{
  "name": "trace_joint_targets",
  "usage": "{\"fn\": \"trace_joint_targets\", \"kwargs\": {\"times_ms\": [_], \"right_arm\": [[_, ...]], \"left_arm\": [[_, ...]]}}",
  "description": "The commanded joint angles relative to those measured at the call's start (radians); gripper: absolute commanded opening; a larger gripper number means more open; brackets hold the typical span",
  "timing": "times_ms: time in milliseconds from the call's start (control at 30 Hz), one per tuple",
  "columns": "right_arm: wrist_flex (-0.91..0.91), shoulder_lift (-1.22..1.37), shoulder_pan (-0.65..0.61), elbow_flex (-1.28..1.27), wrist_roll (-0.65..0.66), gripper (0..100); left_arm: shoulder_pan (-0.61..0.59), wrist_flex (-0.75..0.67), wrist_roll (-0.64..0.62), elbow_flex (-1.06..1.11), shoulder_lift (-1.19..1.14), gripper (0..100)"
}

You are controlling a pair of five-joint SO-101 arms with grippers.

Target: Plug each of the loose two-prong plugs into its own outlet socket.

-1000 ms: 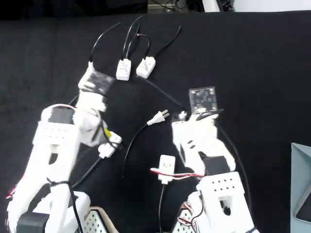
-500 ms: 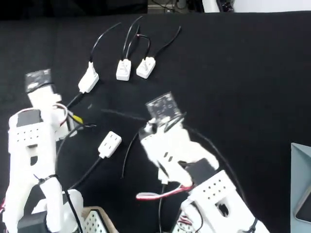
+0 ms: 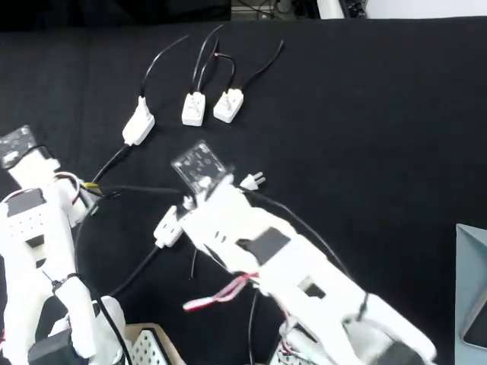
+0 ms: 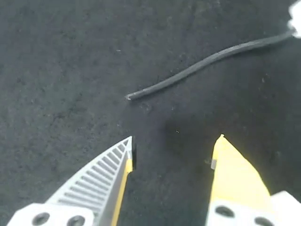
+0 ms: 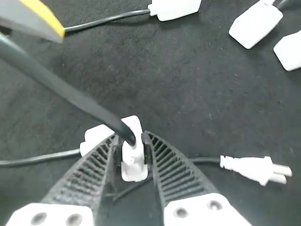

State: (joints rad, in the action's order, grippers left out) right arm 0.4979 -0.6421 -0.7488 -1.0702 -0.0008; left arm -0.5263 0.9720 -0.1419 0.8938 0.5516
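Observation:
My right gripper (image 5: pixel 130 141) is shut on a white plug (image 5: pixel 131 160) whose black cable (image 5: pixel 56 82) runs off toward the left arm. The plug's tip hangs in the air near a white socket (image 5: pixel 95 136); from above this spot is the socket (image 3: pixel 168 227) under the right gripper (image 3: pixel 185 207). A loose two-prong plug (image 3: pixel 250 181) lies beside the right arm on the black cloth, also the plug (image 5: pixel 254 168). Three more white sockets (image 3: pixel 138 123), (image 3: pixel 193 109), (image 3: pixel 228 105) lie at the back. My left gripper (image 4: pixel 174 148) hangs open over bare cloth near a cable end (image 4: pixel 129 96).
Black cables (image 3: pixel 163 57) trail from the far sockets to the table's back edge. A grey bin (image 3: pixel 472 281) stands at the right edge. A perforated base plate (image 3: pixel 144 346) sits at the front between the arms.
The right arm has swung left from beside the loose plug to the socket at front left. The left arm has moved from beside that socket to the left edge.

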Motion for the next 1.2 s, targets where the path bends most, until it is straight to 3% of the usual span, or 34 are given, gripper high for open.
{"fn": "trace_joint_targets", "kwargs": {"times_ms": [0,400,1167], "right_arm": [[-0.074,0.128,-0.021,0.111,0.006,1.2],[-0.224,0.344,-0.068,0.119,0.049,1.2],[-0.331,0.355,-0.023,0.019,0.049,1.2]], "left_arm": [[-0.024,-0.049,-0.014,0.008,0.025,27],[-0.021,-0.061,-0.014,0.015,0.023,27],[-0.019,-0.061,-0.011,0.015,0.014,27]]}}
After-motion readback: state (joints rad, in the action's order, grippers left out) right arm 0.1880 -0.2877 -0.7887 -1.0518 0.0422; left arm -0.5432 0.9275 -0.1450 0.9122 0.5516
